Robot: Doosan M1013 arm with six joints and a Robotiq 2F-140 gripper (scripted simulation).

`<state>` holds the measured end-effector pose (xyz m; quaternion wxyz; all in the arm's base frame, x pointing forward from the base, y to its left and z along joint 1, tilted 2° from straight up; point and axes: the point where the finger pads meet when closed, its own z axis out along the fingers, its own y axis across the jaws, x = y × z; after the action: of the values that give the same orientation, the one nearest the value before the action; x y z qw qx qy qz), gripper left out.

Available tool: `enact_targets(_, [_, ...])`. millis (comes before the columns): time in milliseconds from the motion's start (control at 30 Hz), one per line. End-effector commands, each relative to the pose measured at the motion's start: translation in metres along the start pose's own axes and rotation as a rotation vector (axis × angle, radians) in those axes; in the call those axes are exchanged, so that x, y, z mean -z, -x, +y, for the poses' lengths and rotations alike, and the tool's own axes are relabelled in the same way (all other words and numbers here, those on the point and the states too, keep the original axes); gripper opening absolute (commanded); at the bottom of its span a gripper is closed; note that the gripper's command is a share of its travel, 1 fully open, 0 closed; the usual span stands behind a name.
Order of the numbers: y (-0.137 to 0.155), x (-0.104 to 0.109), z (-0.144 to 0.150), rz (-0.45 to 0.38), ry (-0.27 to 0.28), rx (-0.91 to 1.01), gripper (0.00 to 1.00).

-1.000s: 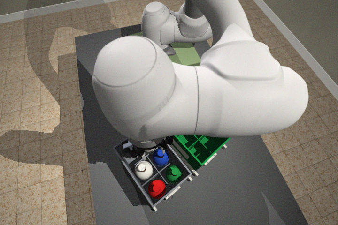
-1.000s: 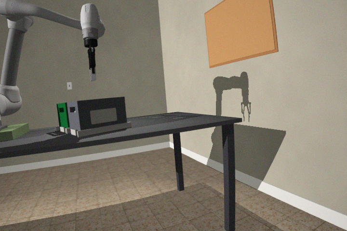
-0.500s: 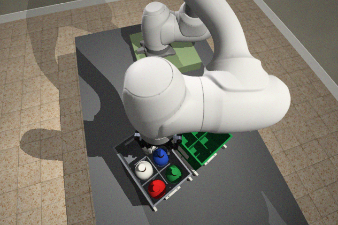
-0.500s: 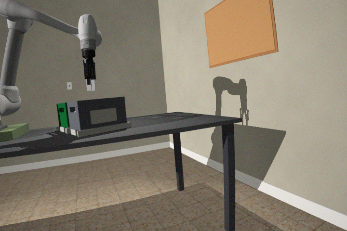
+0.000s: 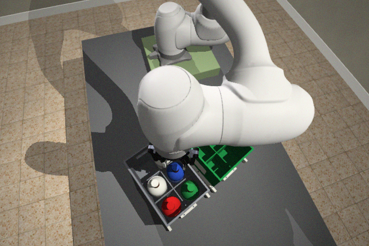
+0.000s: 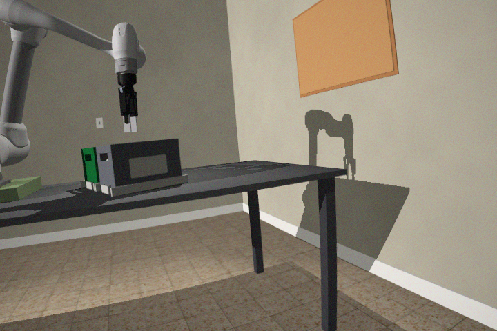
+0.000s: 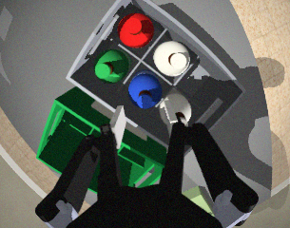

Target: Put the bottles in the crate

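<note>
The grey crate (image 5: 145,193) (image 6: 120,160) (image 7: 94,94) stands level and holds a red bottle (image 5: 171,206) (image 7: 135,31), a green bottle (image 5: 189,189) (image 7: 111,66), a blue bottle (image 5: 175,171) (image 7: 145,89) and a white bottle (image 5: 157,186) (image 7: 171,59). A second white bottle (image 7: 182,102) is partly behind a fingertip in the wrist view. One compartment beside it looks empty. My gripper (image 5: 175,163) (image 6: 130,125) (image 7: 144,111) hangs above this crate, open and empty. The green crate (image 5: 237,163) (image 6: 90,172) (image 7: 47,128) shows no bottles; the arm and gripper hide part of it. No pick list shows.
Both crates stand close side by side on the dark table (image 5: 248,208) (image 6: 217,175). The arm's base stands on a light green block (image 5: 208,63) (image 6: 26,189) at the far end. The arm covers the table beyond the green crate in the top view.
</note>
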<state>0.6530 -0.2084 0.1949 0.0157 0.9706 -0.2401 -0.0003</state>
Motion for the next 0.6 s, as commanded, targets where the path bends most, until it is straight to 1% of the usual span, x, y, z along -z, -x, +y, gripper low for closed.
enact_targets(0, [0.000,-0.003,0.000,0.000,0.000,0.000,0.38])
enact_targets(567, [0.000,-0.023,0.000,0.000,0.000,0.000,0.38])
